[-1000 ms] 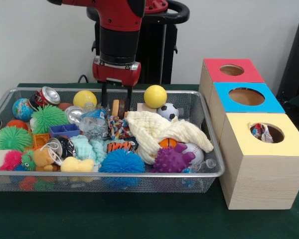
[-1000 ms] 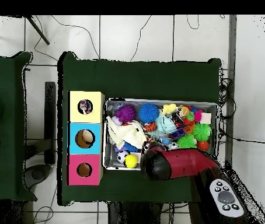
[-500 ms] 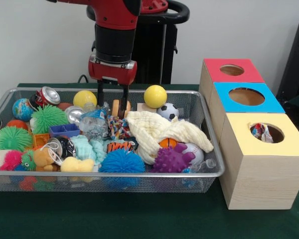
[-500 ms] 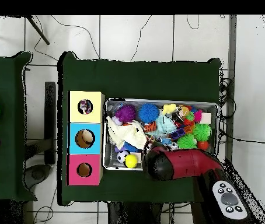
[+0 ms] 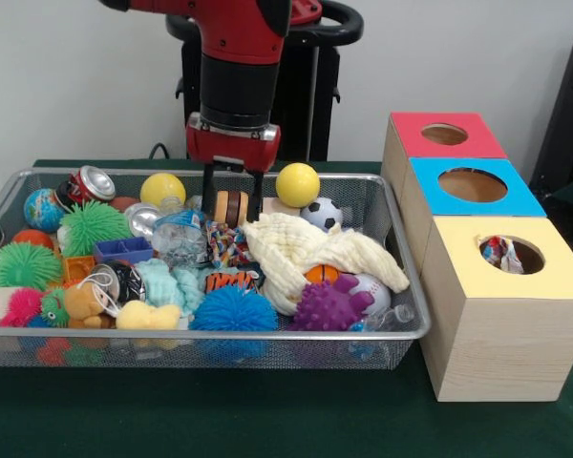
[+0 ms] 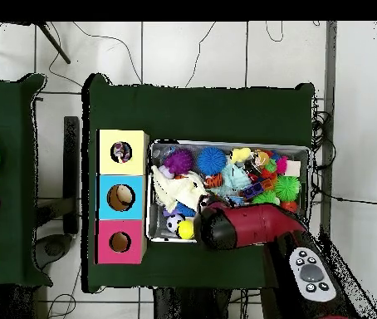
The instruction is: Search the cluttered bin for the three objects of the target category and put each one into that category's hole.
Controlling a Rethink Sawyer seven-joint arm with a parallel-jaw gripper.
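Wire-mesh metal bin [image 5: 10, 205], pale matt wooden boxes [image 5: 497, 353].

Hidden from overhead by the red arm [image 6: 250, 228]: the gripper [image 5: 234, 205] and the striped wooden piece [image 5: 231, 206] between its fingers. Half buried under the cream cloth [image 5: 306, 248]: an orange ball [image 5: 322, 274]. Too small to identify: the bundle inside the yellow box's hole [image 5: 504, 254]. Cut off at the top edge: the arm's upper links.
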